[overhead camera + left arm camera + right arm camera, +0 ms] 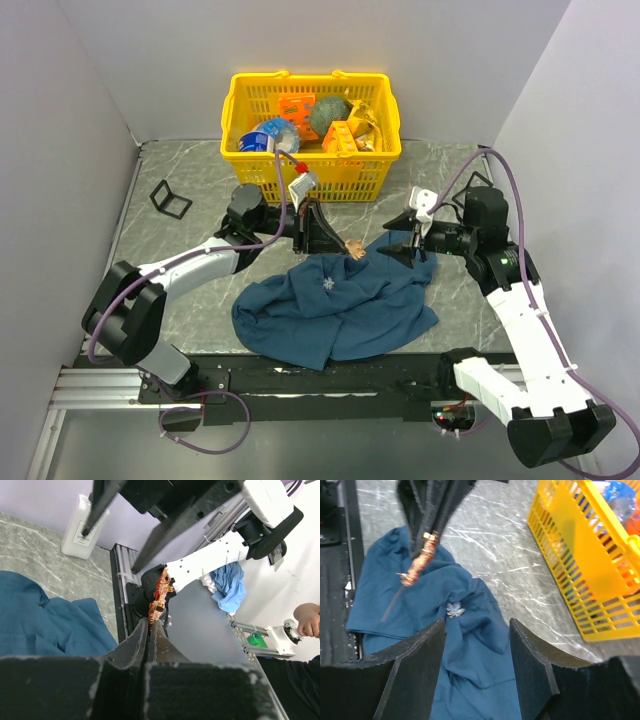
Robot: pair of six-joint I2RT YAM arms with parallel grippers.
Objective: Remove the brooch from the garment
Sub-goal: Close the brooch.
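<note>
Holding the brooch (pixel 159 592) by its lower edge, the left gripper (pixel 150 624) is clenched tight on it, and we're seeing no cloth hanging from it in the left wrist view. From the right wrist, the trinket is sitting above the blue garment (pixel 470 645) with its thin pin pointing down toward the fabric, apparently apart from it. So we're judging the unpinning as done and the right gripper's approach to the brooch as the step in hand. The right gripper (pixel 476 625) is hovering released over the garment's right side, jaws spread and empty.

Next we're looking for the right gripper to come in and close at the brooch.

Behind, the yellow basket (pixel 330 180) is carrying orange boxes (pixel 297 105), a dark green round item (pixel 328 115) and a blue-and-white packet (pixel 268 133). A small silver snowflake ornament (pixel 454 610) is lying on the garment.
</note>
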